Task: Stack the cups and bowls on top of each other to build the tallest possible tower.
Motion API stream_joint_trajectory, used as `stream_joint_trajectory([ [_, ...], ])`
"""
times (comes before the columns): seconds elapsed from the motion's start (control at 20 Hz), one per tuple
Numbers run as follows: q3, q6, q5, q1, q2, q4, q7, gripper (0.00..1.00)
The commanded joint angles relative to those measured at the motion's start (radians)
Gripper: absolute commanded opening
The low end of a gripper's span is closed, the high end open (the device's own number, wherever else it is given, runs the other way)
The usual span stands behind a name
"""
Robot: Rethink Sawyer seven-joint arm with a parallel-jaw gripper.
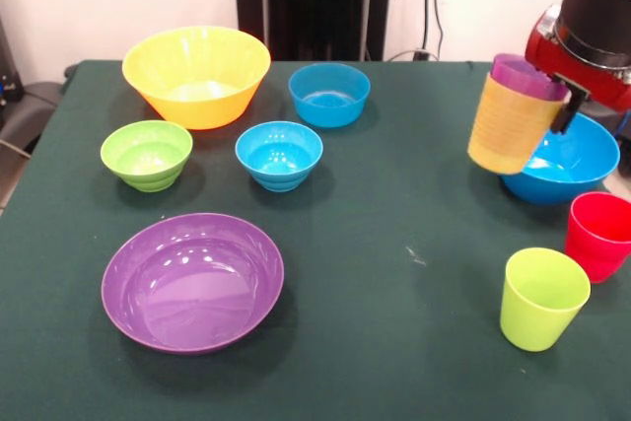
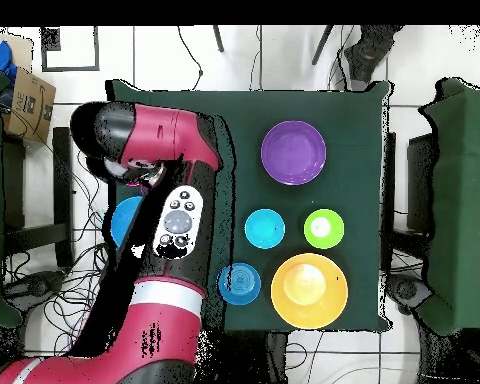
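With the gripper (image 1: 564, 96) clamped on the tilted yellow cup (image 1: 513, 123) and the purple cup (image 1: 529, 76) nested inside, held in front of the large blue bowl (image 1: 572, 160), level both before lowering them squarely onto the lime green cup (image 1: 542, 298).

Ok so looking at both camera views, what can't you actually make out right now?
- Gripper: front view shows it at the yellow cup with the purple cup nested inside, but the fingers are mostly behind the cups, so the grip is unclear.
- Overhead view: the arm covers the held cups, the lime green cup and the red cup.
- Large blue bowl: partly behind the cups in front; only a sliver overhead.
- Red cup: cut off by the front view's right edge.
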Motion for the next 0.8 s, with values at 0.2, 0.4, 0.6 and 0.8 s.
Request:
stream_joint_trajectory([
  [0.2, 0.033, 0.126, 0.025, 0.005, 0.113, -0.204, 0.305, 0.0],
  [0.4, 0.033, 0.132, 0.029, 0.006, 0.161, -0.268, 0.331, 0.0],
  [0.6, 0.03, 0.151, 0.035, 0.009, 0.188, -0.312, 0.354, 0.0],
  [0.8, 0.029, 0.165, 0.043, 0.004, 0.207, -0.345, 0.363, 0.0],
])
